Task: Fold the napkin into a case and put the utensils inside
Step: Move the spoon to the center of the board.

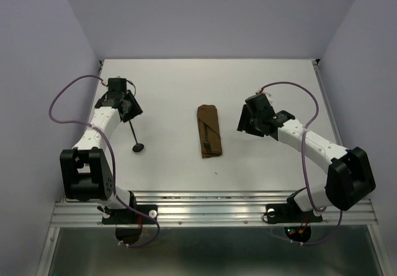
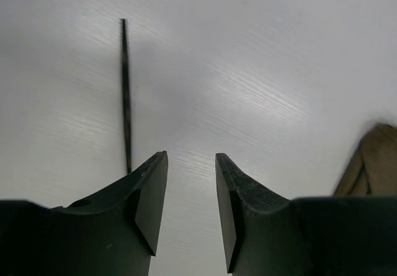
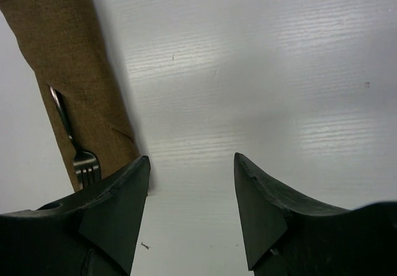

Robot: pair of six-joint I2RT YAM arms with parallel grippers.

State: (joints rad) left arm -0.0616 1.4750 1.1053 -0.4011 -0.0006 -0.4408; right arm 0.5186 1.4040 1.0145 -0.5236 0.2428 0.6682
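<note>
The napkin is folded into a narrow brown case point(image 1: 208, 131) lying lengthwise at the table's middle. A fork point(image 3: 84, 158) sticks out of its pocket, tines showing. The other utensil, a dark spoon point(image 1: 136, 138), lies on the table to the left, its round head toward the near side. My left gripper point(image 1: 130, 115) hovers over the far end of its handle. In the left wrist view that gripper point(image 2: 191, 155) is open with only bare table in the gap. The thin handle point(image 2: 126, 90) runs just outside the left finger. My right gripper point(image 3: 192, 158) is open and empty, just right of the case point(image 3: 74, 84).
White tabletop point(image 1: 173, 90) with lavender walls on three sides. A metal rail point(image 1: 211, 204) runs along the near edge by the arm bases. The case's brown edge point(image 2: 372, 164) shows at the right border of the left wrist view.
</note>
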